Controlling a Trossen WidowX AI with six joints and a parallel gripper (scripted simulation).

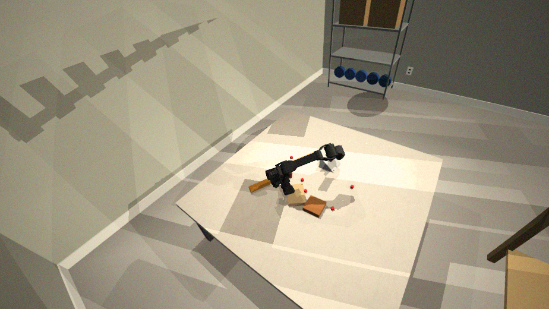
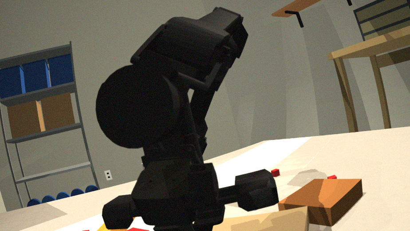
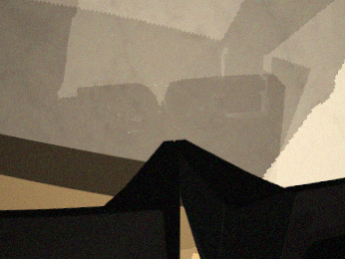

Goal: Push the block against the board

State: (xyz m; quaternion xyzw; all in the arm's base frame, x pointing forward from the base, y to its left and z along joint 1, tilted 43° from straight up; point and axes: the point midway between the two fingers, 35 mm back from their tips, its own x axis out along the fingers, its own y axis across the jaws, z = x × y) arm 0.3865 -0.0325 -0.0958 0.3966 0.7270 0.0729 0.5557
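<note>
A light tan slab (image 1: 296, 199) (image 2: 292, 219) (image 3: 40, 191) lies flat on the table beside a thicker orange-brown block (image 1: 314, 205) (image 2: 321, 192). In the top view they lie at an angle to each other, close together near one corner; whether they touch I cannot tell. Both look nearly square. A long orange bar (image 1: 259, 185) lies partly hidden under the arm. Which piece is the named board is not clear. My gripper (image 3: 173, 150) is shut and empty. It points down at the tan slab's edge, on the side away from the orange-brown block; contact is not clear.
Several small red cubes lie around the pieces, one (image 1: 332, 208) beside the orange-brown block and one (image 1: 305, 190) beside the tan slab. Another (image 1: 352, 186) (image 2: 275, 173) lies farther off. A larger red object (image 1: 290, 175) is partly hidden behind the arm.
</note>
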